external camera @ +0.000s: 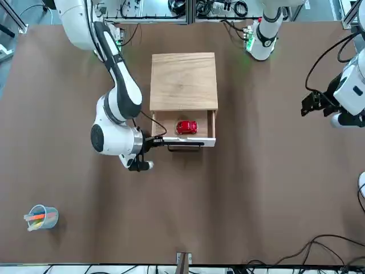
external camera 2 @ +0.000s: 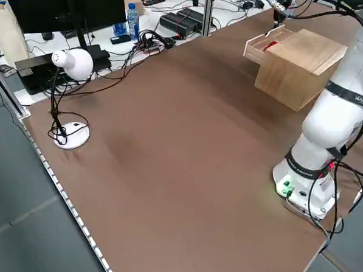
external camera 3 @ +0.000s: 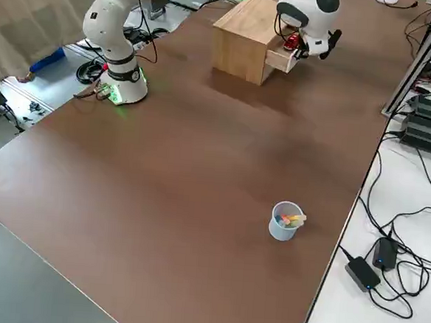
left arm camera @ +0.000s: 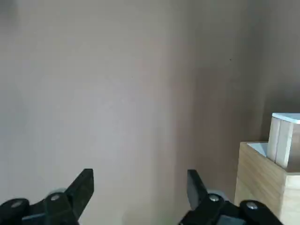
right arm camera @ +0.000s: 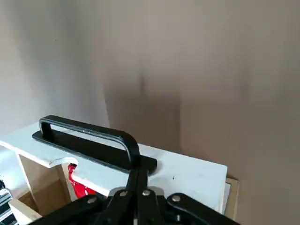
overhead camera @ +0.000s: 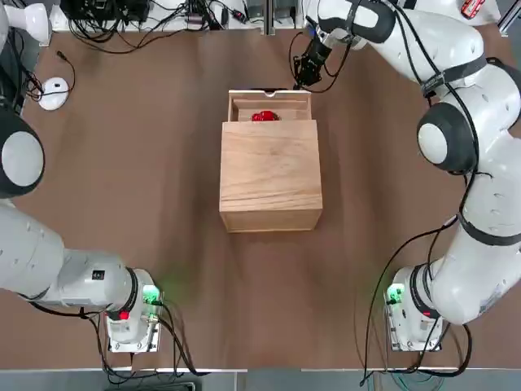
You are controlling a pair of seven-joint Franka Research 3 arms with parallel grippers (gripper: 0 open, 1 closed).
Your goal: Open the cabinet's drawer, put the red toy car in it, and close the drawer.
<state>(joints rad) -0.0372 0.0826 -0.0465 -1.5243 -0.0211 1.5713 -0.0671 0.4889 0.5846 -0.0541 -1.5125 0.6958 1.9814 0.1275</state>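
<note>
Just ahead of our right gripper [external camera: 153, 140] clenched fingers: drawer [external camera: 183, 130] handle [external camera: 184, 147], long axis crosswise. Red toy car [external camera: 186, 127] inside open drawer. Left gripper [external camera: 311, 104] released, well apart.

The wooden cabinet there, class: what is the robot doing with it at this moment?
The cabinet has its drawer pulled open, and the red toy car already lies inside. The right gripper, fingers shut, sits at one end of the drawer's dark handle. The left gripper hangs open off to the side, holding nothing.
</note>
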